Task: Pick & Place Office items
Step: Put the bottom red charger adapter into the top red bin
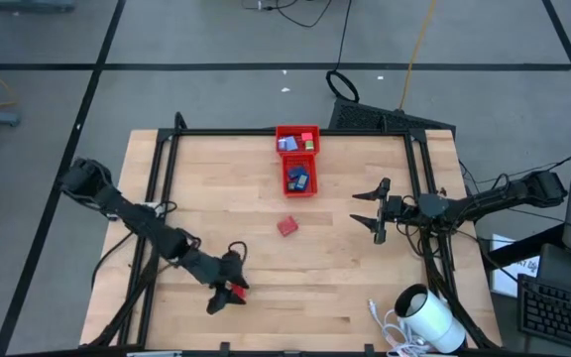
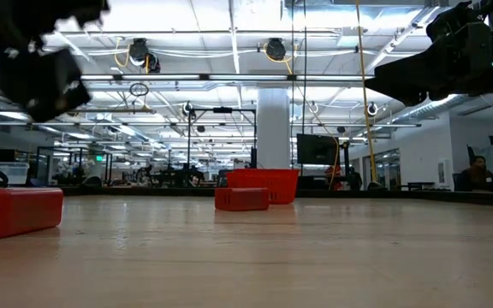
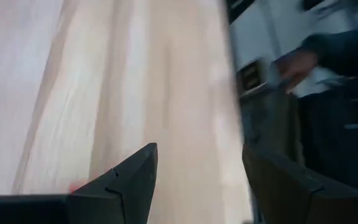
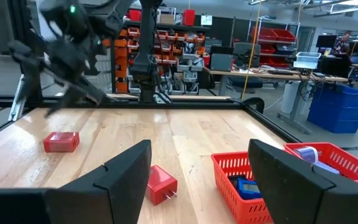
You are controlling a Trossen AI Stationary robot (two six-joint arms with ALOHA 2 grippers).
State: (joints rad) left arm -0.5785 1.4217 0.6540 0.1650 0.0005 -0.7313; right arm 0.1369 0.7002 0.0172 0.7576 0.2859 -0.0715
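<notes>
Two red office items lie on the wooden table. One red block (image 1: 234,291) (image 2: 15,212) (image 4: 61,142) lies at the near left. My left gripper (image 1: 228,278) (image 3: 197,180) hangs open just above it, clear of the table in the low view. The other red piece (image 1: 286,226) (image 2: 240,198) (image 4: 160,183), with small prongs, lies at mid-table. My right gripper (image 1: 357,208) (image 4: 197,180) is open to the right of this piece, pointing toward it. Blue items (image 1: 298,180) (image 4: 244,186) and light-blue ones (image 1: 287,145) lie in the red trays.
Two separate red trays stand at the far middle of the table. A big white cylinder with cable (image 1: 429,317) sits at the near right corner. A black frame runs along the table edges. Bare wood lies between both grippers.
</notes>
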